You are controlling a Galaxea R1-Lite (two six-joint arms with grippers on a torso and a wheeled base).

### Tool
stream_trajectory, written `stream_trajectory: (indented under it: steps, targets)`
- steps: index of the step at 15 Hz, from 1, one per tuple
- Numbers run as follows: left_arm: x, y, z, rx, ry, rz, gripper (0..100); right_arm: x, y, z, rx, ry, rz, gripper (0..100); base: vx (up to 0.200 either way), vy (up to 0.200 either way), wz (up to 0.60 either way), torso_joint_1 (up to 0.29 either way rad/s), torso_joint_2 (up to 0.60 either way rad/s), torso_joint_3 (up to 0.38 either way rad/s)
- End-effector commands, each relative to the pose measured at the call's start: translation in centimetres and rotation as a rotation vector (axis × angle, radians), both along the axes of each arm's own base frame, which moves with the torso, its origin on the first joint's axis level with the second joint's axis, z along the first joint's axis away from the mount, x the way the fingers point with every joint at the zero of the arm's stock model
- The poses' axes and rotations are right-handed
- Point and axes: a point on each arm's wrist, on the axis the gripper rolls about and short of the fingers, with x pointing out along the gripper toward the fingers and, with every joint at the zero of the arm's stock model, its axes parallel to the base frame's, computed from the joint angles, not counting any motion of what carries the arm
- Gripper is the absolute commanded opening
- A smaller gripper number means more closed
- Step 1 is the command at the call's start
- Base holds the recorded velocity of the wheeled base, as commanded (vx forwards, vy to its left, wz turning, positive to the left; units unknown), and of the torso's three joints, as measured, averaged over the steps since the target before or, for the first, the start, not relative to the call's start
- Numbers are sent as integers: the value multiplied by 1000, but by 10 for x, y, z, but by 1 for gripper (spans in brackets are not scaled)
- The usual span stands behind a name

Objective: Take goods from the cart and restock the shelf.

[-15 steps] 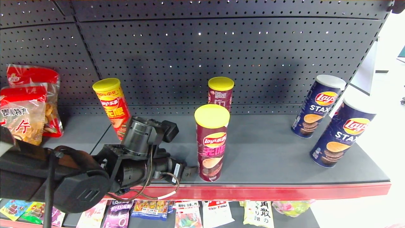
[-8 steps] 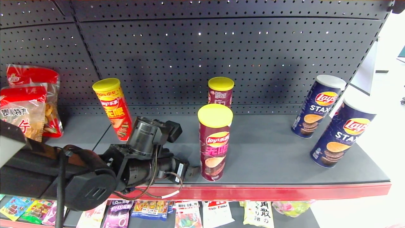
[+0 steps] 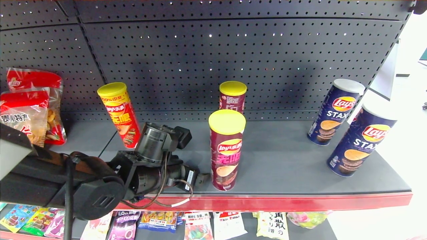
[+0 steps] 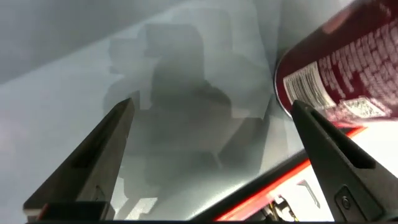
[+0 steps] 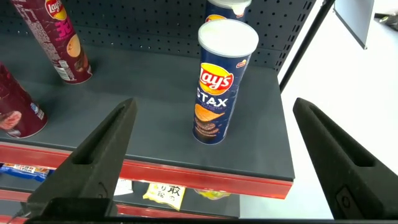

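maroon chip can (image 3: 227,150) has shifted slightly along the shelf (image 3: 283,166)'s front edge and stands upright; left gripper (image 4: 211,106), fingers spread, sits just beside it, so it looks placed.

The left arm (image 3: 83,180) enters the head view from 8 o'clock and lies nearly level, its wrist (image 3: 151,141) aimed toward 3 o'clock. The left gripper (image 4: 211,104) has its two dark, tapered fingers spread wide apart. The right gripper (image 5: 214,102) is spread just as wide.
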Motion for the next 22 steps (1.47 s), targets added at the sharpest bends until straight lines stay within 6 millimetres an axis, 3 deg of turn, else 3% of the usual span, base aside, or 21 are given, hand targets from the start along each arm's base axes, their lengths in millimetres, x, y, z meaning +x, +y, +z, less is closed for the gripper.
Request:
stream_trajectory:
  steps: [1, 22]
  targets:
    - [2, -1, 1, -4, -5, 2, 100, 0, 0, 0, -1, 1, 0, 100, 0, 0, 0, 0, 0, 0]
    - [6, -4, 5, -17, -21, 10, 100, 0, 0, 0, 13, 1, -1, 100, 0, 0, 0, 0, 0, 0]
